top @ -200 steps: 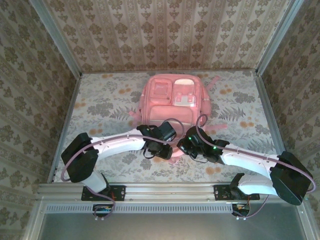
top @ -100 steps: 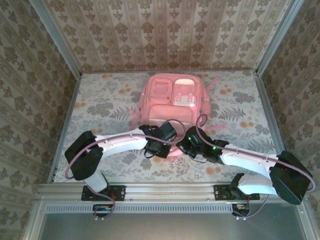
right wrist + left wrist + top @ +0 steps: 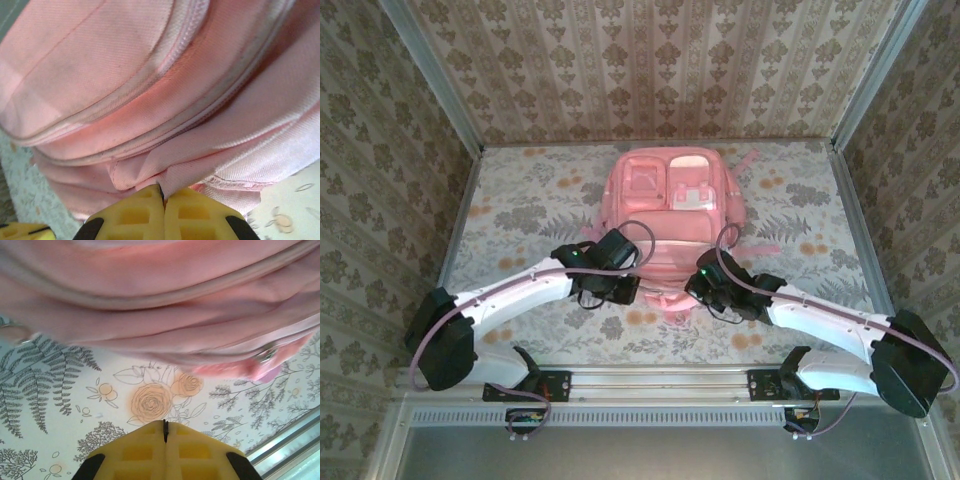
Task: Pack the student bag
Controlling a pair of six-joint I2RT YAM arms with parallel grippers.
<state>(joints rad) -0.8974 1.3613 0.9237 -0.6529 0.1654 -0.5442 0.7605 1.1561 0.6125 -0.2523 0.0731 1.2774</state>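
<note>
Your student bag (image 3: 670, 205) lies flat at the centre of the frame, pockets up, on the floral tabletop (image 3: 520, 210). At its lower edge your right claw (image 3: 162, 192) pinches a fold of pink fabric. Your left claw (image 3: 165, 426) is pressed together, empty, just below the bag. Wallpapered walls (image 3: 650, 70) enclose the tabletop.

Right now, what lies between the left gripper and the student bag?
Bare flowered table cover, nothing on it; the left wrist view shows that gap between the left gripper and the student bag.
</note>
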